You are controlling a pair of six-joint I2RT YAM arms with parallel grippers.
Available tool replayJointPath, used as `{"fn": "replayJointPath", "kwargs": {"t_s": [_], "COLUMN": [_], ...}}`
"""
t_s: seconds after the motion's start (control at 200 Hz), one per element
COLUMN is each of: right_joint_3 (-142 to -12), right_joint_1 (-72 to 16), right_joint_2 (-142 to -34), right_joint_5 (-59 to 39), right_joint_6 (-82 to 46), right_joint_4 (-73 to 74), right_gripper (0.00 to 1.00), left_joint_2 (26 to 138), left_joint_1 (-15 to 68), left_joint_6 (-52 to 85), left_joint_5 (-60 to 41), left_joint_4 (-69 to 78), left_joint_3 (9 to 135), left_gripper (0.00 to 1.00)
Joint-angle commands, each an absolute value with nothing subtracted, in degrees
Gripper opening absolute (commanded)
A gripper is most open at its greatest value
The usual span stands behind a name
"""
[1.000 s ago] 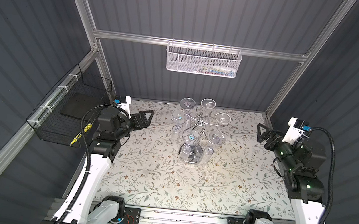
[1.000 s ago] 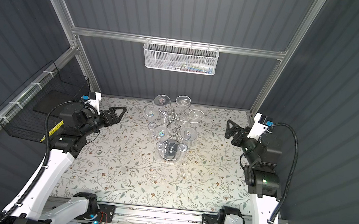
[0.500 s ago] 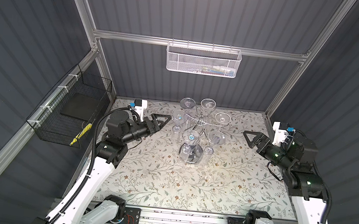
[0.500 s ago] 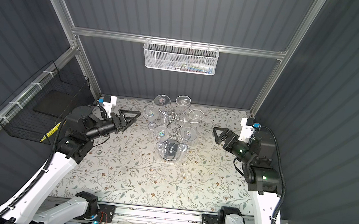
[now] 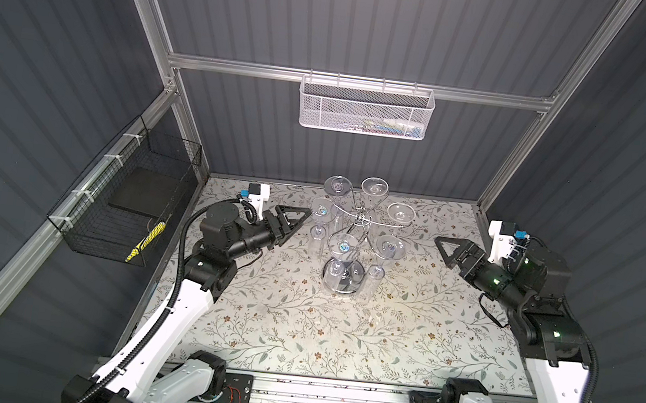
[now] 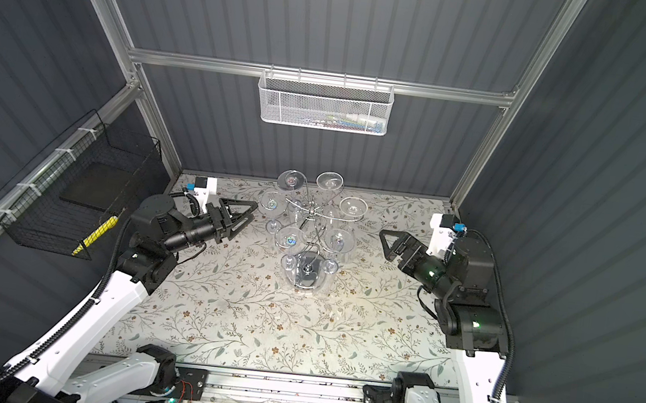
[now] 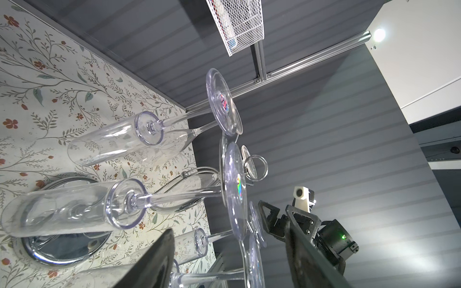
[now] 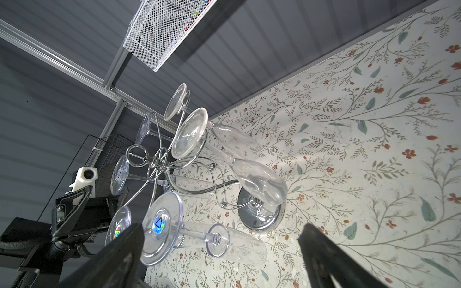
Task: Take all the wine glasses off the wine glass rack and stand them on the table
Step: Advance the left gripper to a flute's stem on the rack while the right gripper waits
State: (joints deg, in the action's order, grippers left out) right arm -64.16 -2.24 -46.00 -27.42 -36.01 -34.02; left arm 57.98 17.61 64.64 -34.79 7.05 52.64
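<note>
— Where is the wine glass?
— Hanging upside down on the wine glass rack (image 5: 360, 217), which stands towards the back of the flowered counter (image 5: 297, 325). I count six glasses on it. The wine glass (image 5: 320, 210) I am watching hangs on the rack's left side, foot up and bowl down.
— And your left arm?
— The left gripper (image 5: 302, 217) sits just left of the rack, close beside that glass's foot. I cannot tell whether it touches. In the left wrist view its fingers (image 7: 306, 249) stand apart, pinching nothing.
— The other side?
— The right gripper (image 5: 442, 245) hangs to the right of the rack, well apart from it, with its fingers (image 8: 117, 251) spread wide and empty.
</note>
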Motion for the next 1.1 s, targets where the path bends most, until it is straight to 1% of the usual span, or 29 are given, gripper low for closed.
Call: {"fn": "replayJointPath", "kwargs": {"t_s": [0.0, 0.67, 1.096], "right_joint_3": [-64.76, -65.76, -66.59], "right_joint_1": [-2.63, -2.7, -2.64], "right_joint_2": [-45.46, -45.21, -46.36], "right_joint_5": [-27.33, -27.28, -27.87], "right_joint_6": [-36.56, -36.16, -36.03], "right_joint_4": [-34.29, -36.7, -36.79], "right_gripper": [0.99, 0.99, 0.99], "left_joint_2": [57.55, 58.08, 60.63], "left_joint_1": [17.84, 18.96, 20.34], "left_joint_6": [64.96, 67.48, 69.24], "left_joint_5": [-36.04, -36.05, -35.24], "left_joint_4": [8.53, 10.64, 13.27], "left_joint_3": [53.16, 54.14, 54.42], "left_gripper": [0.71, 0.61, 0.52]}}
